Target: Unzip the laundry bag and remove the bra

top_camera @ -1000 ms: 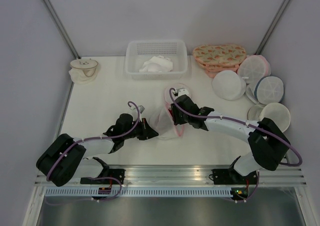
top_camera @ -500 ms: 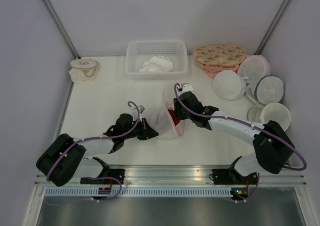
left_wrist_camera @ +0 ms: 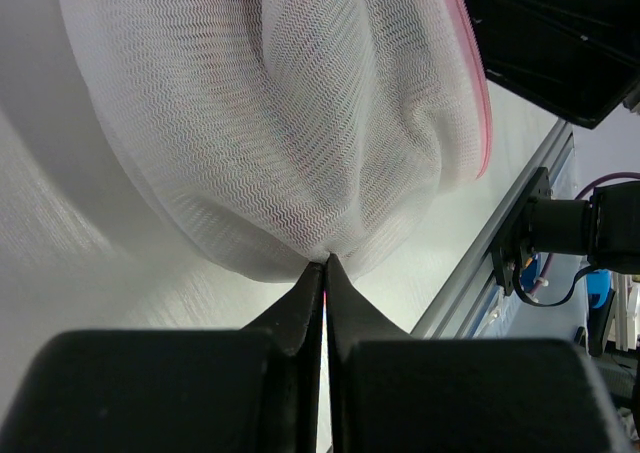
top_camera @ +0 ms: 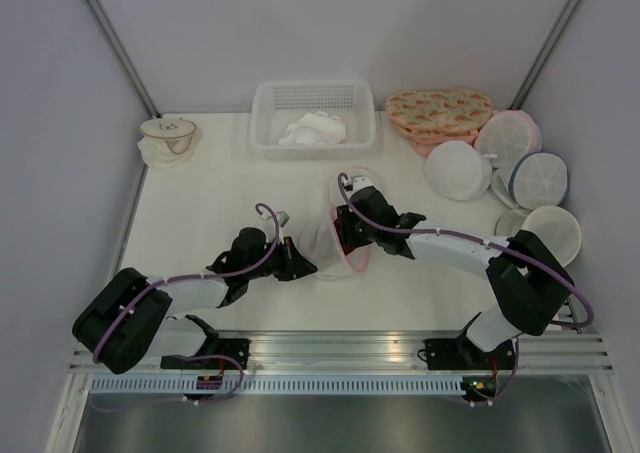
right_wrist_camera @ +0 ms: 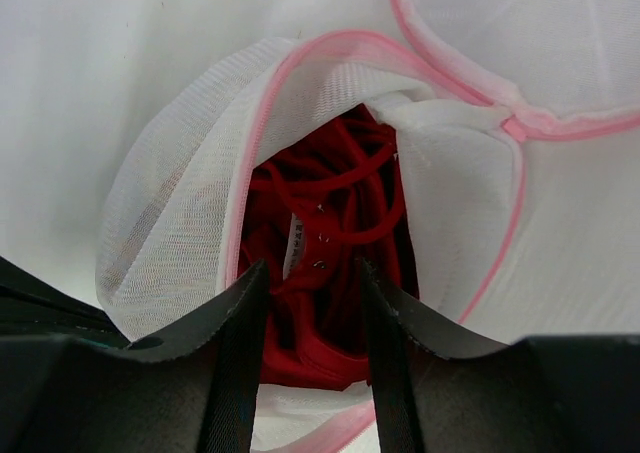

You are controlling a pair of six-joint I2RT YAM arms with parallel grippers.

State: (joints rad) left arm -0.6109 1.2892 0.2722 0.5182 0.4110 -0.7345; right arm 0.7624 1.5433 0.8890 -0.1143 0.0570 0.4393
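1. Left gripper (left_wrist_camera: 325,264): jaws fully closed, tips pinching a small fold of white mesh low on the laundry bag (left_wrist_camera: 300,123). The mesh is drawn to a point where the tips meet.
2. In the top view, the left gripper (top_camera: 300,265) sits at the bag's near-left side, low on the table (top_camera: 220,193).
3. The laundry bag (top_camera: 327,241) is at mid-table, between the two grippers. Its zip is undone and the mouth gapes toward the right arm.
4. Right gripper (right_wrist_camera: 312,308): fingers (right_wrist_camera: 240,353) partly apart, about halfway, and pointed straight into the bag's mouth.
5. The bra (right_wrist_camera: 330,193), dark red, is inside the bag, bunched, with thin straps crossing on top and a small white label showing. Its cloth fills the gap between and beyond the right fingertips (cannot tell if they clamp it or only straddle it).
6. The pink zip rim (right_wrist_camera: 250,173) runs round the opening. The left finger sits just inside it, and white mesh is folded back on both sides.
7. In the top view, the right gripper (top_camera: 345,235) covers the mouth, so the bra is hardly visible there.
8. Far side of the table: a white basket (top_camera: 268,123) holding a white cloth (top_camera: 312,131). A floral bag (top_camera: 440,108) and several round bags (top_camera: 455,170) are stacked at the far right, well apart from the work.
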